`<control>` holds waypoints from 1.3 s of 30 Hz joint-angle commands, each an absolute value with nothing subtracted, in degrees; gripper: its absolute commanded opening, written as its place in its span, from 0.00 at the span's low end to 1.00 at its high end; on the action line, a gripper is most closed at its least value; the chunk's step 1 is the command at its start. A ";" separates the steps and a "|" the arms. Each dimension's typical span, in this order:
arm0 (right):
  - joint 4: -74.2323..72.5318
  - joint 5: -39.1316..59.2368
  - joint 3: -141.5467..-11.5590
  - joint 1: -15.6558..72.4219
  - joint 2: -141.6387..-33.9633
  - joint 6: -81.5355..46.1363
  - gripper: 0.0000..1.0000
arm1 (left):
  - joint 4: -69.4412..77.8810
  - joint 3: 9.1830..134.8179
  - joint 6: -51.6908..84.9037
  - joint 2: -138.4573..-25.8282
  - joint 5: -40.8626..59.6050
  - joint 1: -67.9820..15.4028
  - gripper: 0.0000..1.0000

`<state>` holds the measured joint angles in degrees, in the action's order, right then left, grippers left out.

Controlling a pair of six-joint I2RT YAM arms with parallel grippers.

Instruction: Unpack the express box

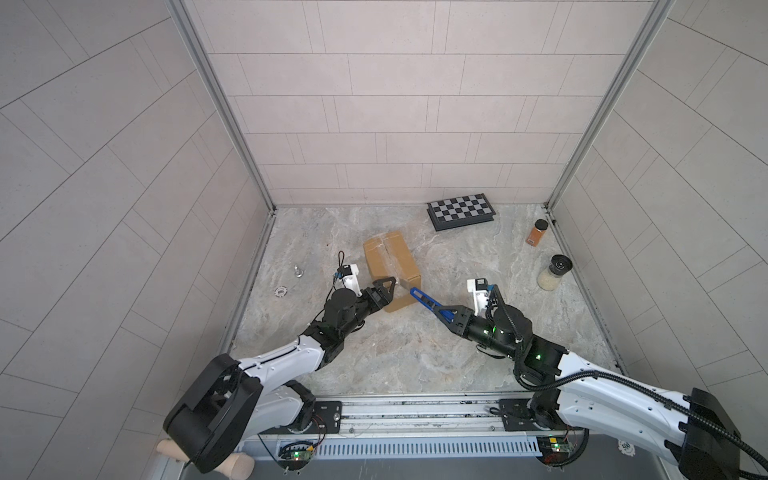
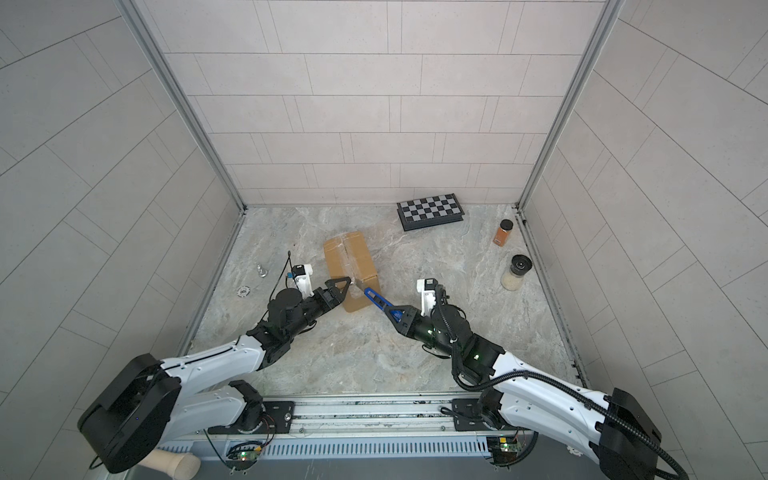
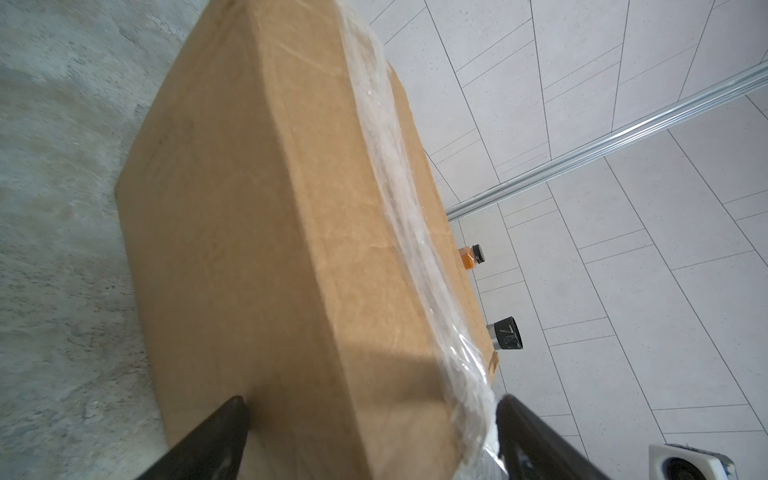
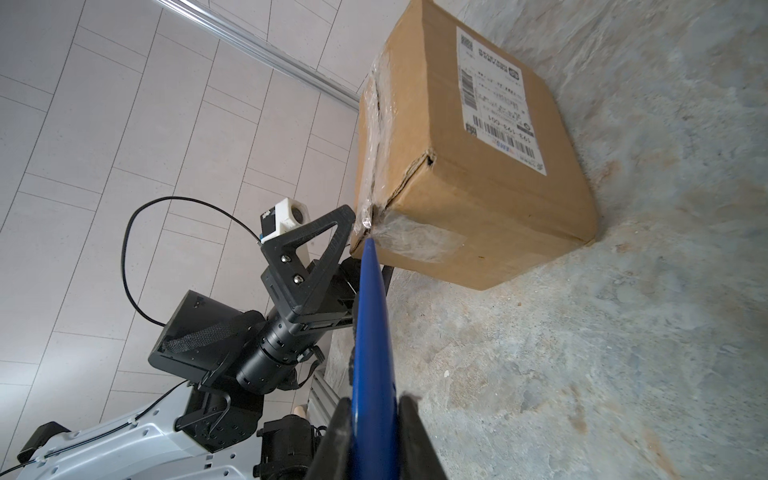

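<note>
So the express box [image 1: 390, 266] is sitting on the marble-look worktop [image 1: 395, 357]. Its flaps are taped shut with crinkly clear tape [image 3: 395, 174] along the top seam, and there's a white shipping label [image 4: 498, 95] on 1 side.

The left claw [image 1: 386, 291] is spread wide around the box's near end. 1 finger [image 4: 291, 266] touches the taped top edge and the other [image 3: 216, 440] sits low against the box's side. Honestly can't tell if it's squeezing at all.

The right claw [image 4: 376, 419] is clamped tight on a blue-handled knife [image 4: 372, 324]. The knife tip meets the box at its near top edge, right where the tape folds over, just beside that upper left finger.

Other stuff, all well apart from the box:
- a checkered case [image 1: 461, 212] behind it and to the right
- an orange spice jar [image 1: 537, 232] and a black-lidded jar of white grains [image 1: 552, 272] far to its right
- a poker chip [image 1: 281, 292] and a small metal piece [image 1: 297, 271] to its left
</note>
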<state>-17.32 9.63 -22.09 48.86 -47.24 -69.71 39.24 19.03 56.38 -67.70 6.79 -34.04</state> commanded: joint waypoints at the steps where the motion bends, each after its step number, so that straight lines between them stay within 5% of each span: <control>1: -19.08 10.71 -24.00 49.56 -47.30 -71.02 0.00 | 41.25 18.98 56.95 -66.74 7.48 -34.72 0.96; 39: -22.45 10.00 -26.88 51.86 -56.74 -70.41 0.00 | 40.80 19.70 58.25 -64.11 4.50 -38.32 0.97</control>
